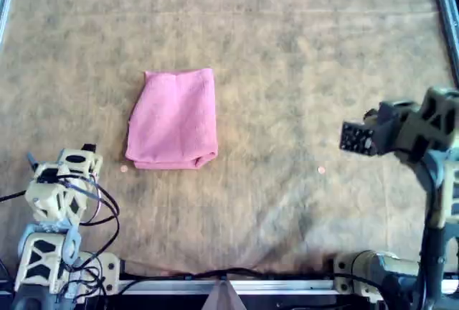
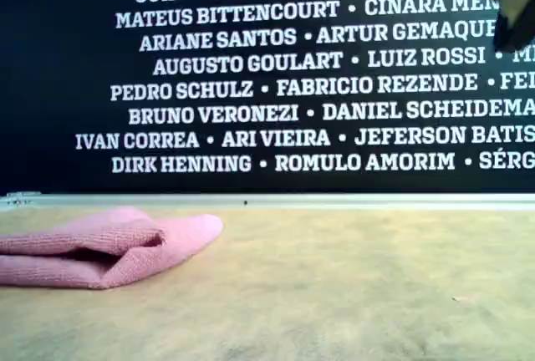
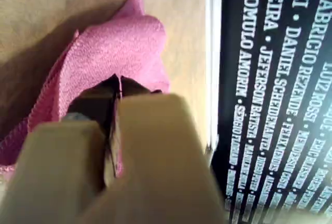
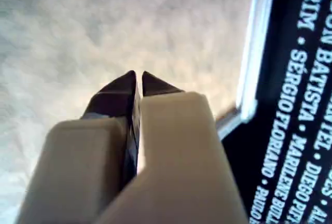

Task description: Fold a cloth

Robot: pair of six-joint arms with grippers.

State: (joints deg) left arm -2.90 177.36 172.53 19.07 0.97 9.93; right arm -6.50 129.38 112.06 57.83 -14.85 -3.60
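Pink and softly textured, the cloth (image 1: 173, 118) is seen folded into a rough rectangle on the tan surface (image 1: 301, 73), with a doubled edge along the side nearest the arms in the overhead view. In the exterior view the cloth (image 2: 100, 248) is shown as stacked layers with a dark gap between them and a rounded flap lying toward the exterior view's right. The first tool (image 3: 116, 81) is seen with its two dark tips pressed almost together, and nothing is caught between them; the cloth (image 3: 114, 53) lies just beyond those tips, lit and bunched, without being gripped. The second tool (image 4: 137, 76) is likewise closed tip to tip and empty, and only bare surface is seen ahead of it, the cloth being well apart from it. Beyond both tools a pale metal rail (image 2: 334, 200) borders the surface, and behind it stands a black wall (image 2: 292, 85) printed with white names. In the overhead view one arm (image 1: 61, 195) is seen near the cloth and another arm (image 1: 409, 134) well away from it.
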